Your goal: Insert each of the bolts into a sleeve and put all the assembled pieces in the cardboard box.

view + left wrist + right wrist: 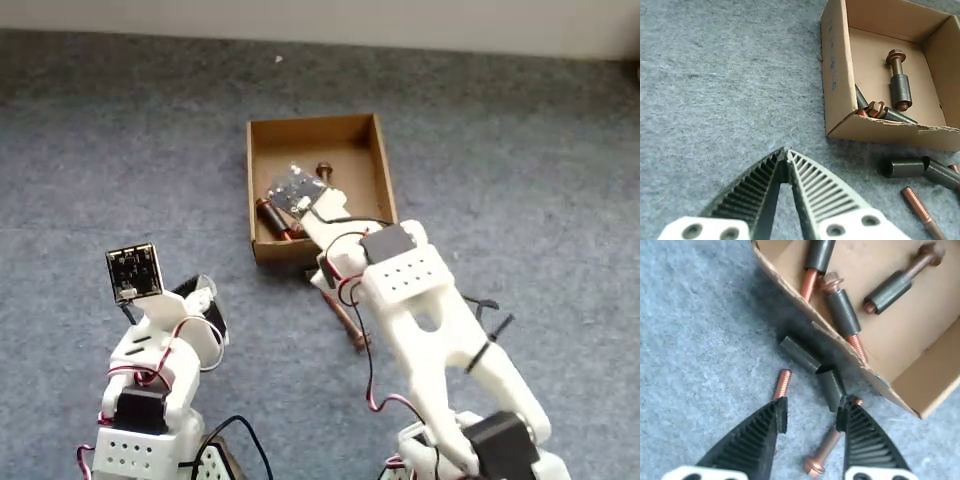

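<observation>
The right hand (812, 414) hangs open and empty, its ribbed black fingers (760, 435) astride a cluster of parts on the grey felt of the counter (700, 340). I'd say that clutter is the trouble. One dark sleeve (831, 385) pokes in between the fingers and a second sleeve (799, 354) touches it in a V. One bolt (782, 384) lies against a fingertip, and another bolt (822, 455) lies farther back between them. Closing here could pinch two at once, or send a smooth round sleeve rolling; the threaded, copper-coloured bolts would grip better. The ragged near wall of the cardboard box (935, 385) is just beside and could snag a finger. The box sits mid-counter toward the far edge, three assembled pieces (840, 307) inside. The left hand (786, 154) is closed on nothing, toward the near-left corner.
</observation>
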`<state>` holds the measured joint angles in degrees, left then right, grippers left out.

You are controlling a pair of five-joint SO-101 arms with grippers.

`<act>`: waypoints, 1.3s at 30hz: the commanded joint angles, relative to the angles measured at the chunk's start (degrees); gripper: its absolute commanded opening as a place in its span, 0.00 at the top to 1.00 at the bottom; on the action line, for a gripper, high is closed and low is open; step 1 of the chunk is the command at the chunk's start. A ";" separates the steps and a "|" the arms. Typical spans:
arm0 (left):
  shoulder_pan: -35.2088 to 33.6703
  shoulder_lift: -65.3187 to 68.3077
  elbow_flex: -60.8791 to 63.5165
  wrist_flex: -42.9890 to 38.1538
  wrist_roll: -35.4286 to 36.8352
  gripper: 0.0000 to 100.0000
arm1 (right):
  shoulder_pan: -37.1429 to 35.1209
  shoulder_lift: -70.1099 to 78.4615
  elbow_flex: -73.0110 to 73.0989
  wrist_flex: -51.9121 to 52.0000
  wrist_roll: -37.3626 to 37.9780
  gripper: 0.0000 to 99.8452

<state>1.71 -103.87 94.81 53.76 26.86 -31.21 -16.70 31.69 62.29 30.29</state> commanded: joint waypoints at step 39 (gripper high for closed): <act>-0.48 -0.22 -0.31 -1.14 -0.44 0.99 | 4.88 30.99 -20.09 4.62 8.88 1.00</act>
<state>1.71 -103.87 94.81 53.76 26.86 -23.74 18.55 12.00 64.84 38.90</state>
